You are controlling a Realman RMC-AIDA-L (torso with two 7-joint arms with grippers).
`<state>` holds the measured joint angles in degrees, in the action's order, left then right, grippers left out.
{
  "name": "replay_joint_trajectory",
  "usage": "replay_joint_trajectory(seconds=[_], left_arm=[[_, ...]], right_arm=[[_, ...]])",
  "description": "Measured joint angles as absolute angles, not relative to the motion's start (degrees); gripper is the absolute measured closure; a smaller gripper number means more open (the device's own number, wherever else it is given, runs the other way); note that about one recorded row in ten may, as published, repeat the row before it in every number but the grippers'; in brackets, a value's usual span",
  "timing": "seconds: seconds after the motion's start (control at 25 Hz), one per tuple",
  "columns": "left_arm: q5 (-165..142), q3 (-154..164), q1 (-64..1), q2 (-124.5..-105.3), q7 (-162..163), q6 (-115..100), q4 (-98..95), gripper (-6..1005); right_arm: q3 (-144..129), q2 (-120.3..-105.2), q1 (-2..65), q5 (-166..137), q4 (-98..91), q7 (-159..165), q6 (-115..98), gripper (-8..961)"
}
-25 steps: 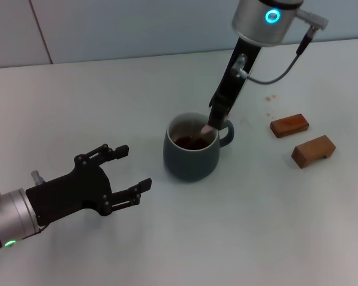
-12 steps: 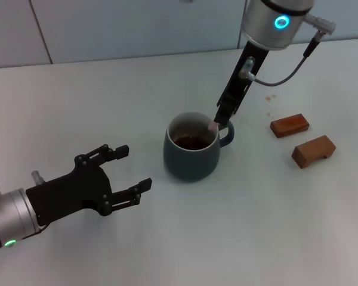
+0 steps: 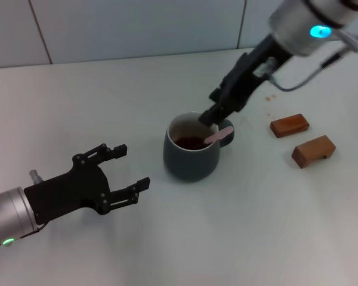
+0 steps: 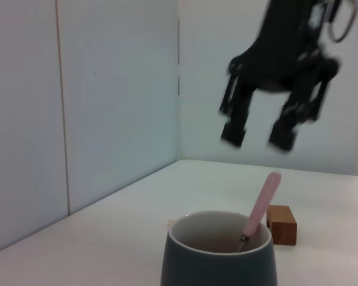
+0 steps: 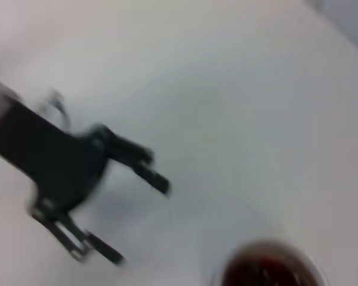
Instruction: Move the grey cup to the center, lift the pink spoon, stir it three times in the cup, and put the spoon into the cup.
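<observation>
The grey cup (image 3: 191, 156) stands near the middle of the table with dark liquid inside. The pink spoon (image 3: 219, 135) sits in the cup, its pink handle leaning on the rim by the cup's handle. My right gripper (image 3: 210, 117) hovers just above the cup's far rim, open, with nothing between its fingers. The left wrist view shows it (image 4: 256, 138) above the spoon (image 4: 261, 202) and the cup (image 4: 218, 268), clear of both. My left gripper (image 3: 132, 165) is open and empty, low on the table to the left of the cup.
Two brown wooden blocks (image 3: 289, 124) (image 3: 313, 150) lie to the right of the cup; one shows behind the cup in the left wrist view (image 4: 281, 225). A few small brown spots mark the table behind them. A tiled wall runs along the far edge.
My right gripper has let go of the spoon, risen and swung up to the right. The spoon handle has dropped to lean on the rim. The left arm has barely moved.
</observation>
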<state>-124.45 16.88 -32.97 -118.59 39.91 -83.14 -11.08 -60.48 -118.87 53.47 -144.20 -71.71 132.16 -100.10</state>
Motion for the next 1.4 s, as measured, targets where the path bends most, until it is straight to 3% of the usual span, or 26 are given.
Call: replay_joint_trajectory(seconds=[0.16, 0.36, 0.56, 0.88, 1.4], left_arm=[[-124.5, 16.9, -33.0, -118.55, 40.6, -83.2, -11.5, 169], [-124.5, 17.1, -33.1, -118.55, 41.3, -83.0, -11.9, 170], [-124.5, 17.6, -34.0, -118.57, 43.0, -82.7, -12.4, 170], [-124.4, 19.4, -35.4, -118.69, 45.5, -82.7, -13.4, 170], [-124.5, 20.2, -35.7, -118.74, 45.8, -82.6, -13.4, 169]], right_arm=[[-59.0, -118.68, 39.9, -128.5, -85.2, 127.6, -99.6, 351], [-53.4, -118.90, 25.0, -111.4, -89.5, 116.6, -99.2, 257], [-48.8, -118.93, 15.4, -105.4, -81.7, 104.1, -98.7, 199], [-43.3, -117.72, 13.6, -109.2, -64.8, 95.1, -98.4, 196], [-42.4, -118.12, 16.4, -113.2, -58.5, 92.6, -95.2, 196]])
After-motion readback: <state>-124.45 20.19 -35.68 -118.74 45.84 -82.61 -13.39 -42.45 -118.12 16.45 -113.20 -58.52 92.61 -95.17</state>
